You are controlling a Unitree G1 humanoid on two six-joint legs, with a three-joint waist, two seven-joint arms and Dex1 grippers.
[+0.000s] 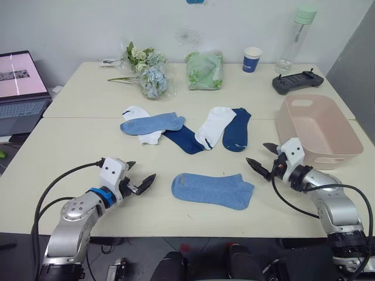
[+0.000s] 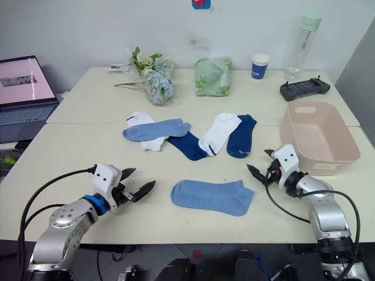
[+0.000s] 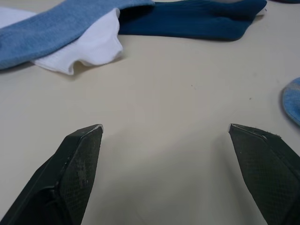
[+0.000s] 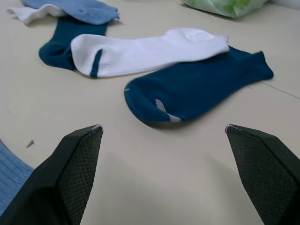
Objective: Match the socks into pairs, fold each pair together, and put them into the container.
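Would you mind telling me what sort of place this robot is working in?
Probably an office or lab room: pale tables against a plain wall, an open laptop, and a black handheld controller.

You see soft, matt knitted cloth in every sock, like the light blue sock (image 1: 212,190) near the table's front edge. The table (image 1: 76,146) has a smooth, matt cream top with faint specks. The pink tub (image 1: 319,132) at its right edge is smooth plastic with a dull sheen. The black fingertips (image 3: 77,164) carry a fine cross-hatched texture.
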